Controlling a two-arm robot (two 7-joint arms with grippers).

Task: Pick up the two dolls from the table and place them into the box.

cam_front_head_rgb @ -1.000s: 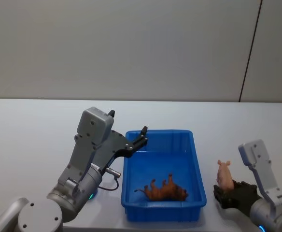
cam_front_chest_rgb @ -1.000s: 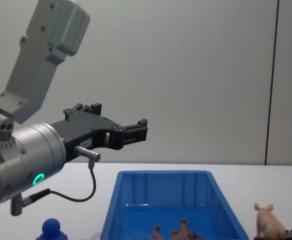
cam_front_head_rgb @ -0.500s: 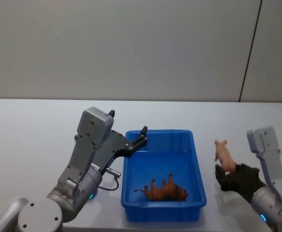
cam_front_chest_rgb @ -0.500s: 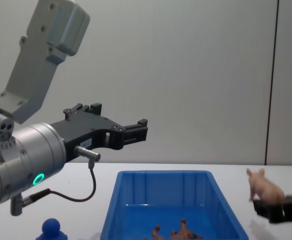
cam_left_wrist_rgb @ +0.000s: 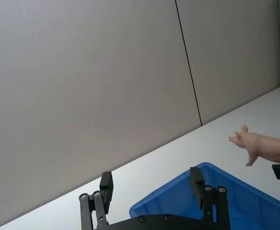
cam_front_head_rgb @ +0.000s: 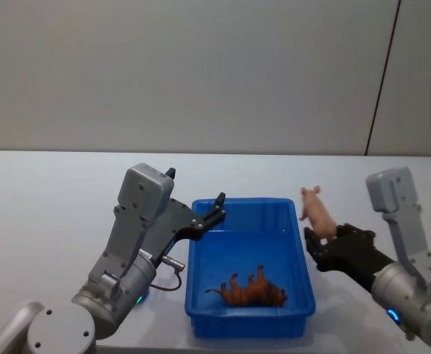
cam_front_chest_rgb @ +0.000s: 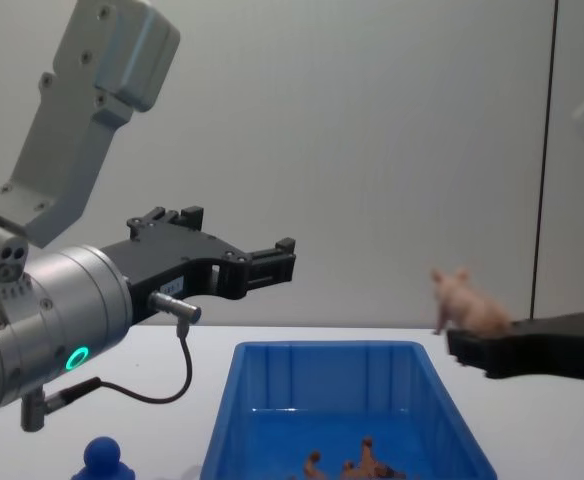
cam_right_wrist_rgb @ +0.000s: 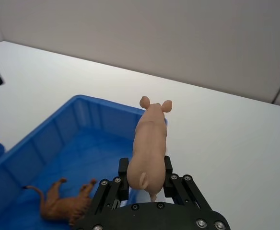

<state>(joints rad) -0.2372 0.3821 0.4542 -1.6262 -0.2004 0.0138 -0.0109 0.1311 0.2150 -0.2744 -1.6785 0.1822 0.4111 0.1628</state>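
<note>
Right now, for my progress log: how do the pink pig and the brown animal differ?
The pink pig is pale pink; the brown animal is brown. The pink pig is held in the air by the right gripper, near the box's right rim; the brown animal lies on its side inside the box. Both are small toy animals. The left gripper hangs by the box.

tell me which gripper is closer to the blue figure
Left. The left gripper is open above the bin's left rim, the blue figure's side. The right gripper, shut on the pig, is above the right rim, the whole bin between.
</note>
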